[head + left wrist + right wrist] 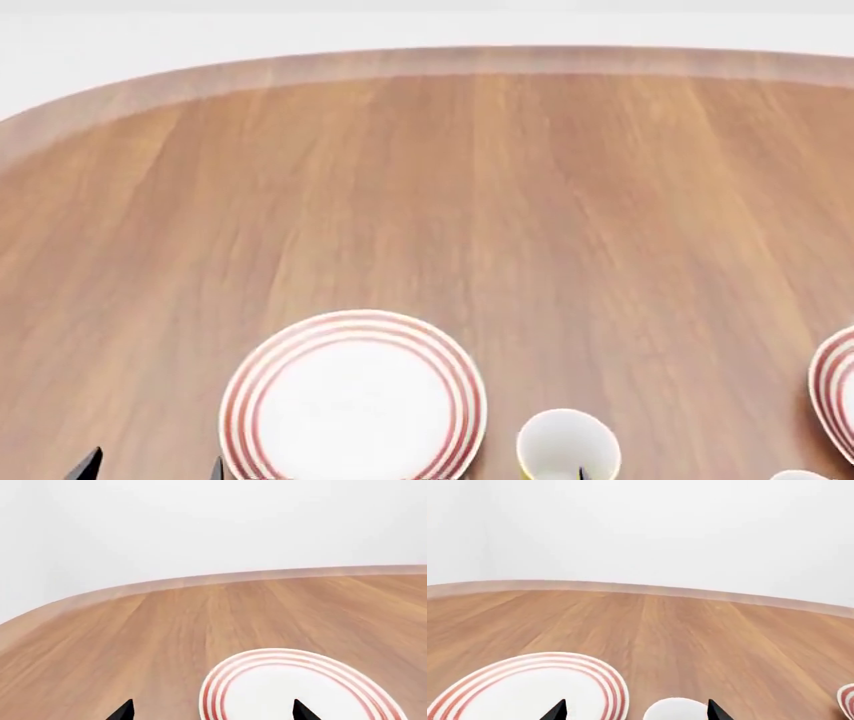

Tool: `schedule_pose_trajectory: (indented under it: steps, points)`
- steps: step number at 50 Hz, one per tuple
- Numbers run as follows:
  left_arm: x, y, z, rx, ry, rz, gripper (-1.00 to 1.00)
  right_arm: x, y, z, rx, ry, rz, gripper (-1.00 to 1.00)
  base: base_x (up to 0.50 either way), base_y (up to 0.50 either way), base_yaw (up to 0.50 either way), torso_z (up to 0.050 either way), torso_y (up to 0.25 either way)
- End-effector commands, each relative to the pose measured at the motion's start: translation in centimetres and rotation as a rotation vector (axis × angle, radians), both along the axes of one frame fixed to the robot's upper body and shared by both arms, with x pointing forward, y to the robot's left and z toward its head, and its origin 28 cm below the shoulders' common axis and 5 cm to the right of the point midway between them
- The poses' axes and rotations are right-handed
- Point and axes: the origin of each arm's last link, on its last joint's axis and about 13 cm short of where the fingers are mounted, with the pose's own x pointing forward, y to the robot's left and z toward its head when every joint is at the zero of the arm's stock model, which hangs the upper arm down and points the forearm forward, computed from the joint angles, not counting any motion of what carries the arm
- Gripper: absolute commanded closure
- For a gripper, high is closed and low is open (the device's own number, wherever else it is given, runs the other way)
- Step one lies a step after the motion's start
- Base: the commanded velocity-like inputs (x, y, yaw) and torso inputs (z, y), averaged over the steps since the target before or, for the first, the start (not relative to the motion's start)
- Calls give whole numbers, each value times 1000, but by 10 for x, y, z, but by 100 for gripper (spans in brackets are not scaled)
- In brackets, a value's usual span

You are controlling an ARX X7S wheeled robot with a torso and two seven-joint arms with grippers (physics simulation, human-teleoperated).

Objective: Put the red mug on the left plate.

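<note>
The red mug shows in no view, so which hand is nearer I cannot tell. The left plate (352, 408) lies empty just right of the left hand (150, 468); both hands spread open, holding nothing

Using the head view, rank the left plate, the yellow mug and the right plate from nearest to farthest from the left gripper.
1. Left plate: just right of the left gripper, at the near edge.
2. Yellow mug: further right, beyond that plate.
3. Right plate: far right, cut off by the frame.
</note>
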Motion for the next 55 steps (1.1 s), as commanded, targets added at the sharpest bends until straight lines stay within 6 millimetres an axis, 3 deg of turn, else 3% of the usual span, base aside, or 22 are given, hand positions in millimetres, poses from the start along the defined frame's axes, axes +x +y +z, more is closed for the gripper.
schedule_pose_trajectory:
  steps: [1, 24, 31, 41, 51, 55]
  points:
    - [1, 0, -1, -1, 1, 0, -100, 0, 0, -1, -1, 3, 2, -100, 258, 0, 0, 0, 0]
    - [0, 1, 0, -1, 0, 0, -100, 0, -1, 2, 22, 24, -46, -100, 213, 1, 0, 0, 0]
    - [0, 0, -1, 3, 1, 2, -100, -2, -4, 19, 144, 258, -309, -100, 0, 0, 0, 0, 0]
    - [0, 0, -1, 2, 4, 5, -100, -9, -5, 35, 163, 299, -537, -100, 0, 0, 0, 0, 0]
    - [1, 1, -2, -3, 8, 8, -100, -17, -9, 55, 236, 345, -624, -100, 0, 0, 0, 0, 0]
    - [2, 1, -3, -2, 12, 11, -100, -20, -11, 72, 283, 346, -619, -100, 0, 0, 0, 0, 0]
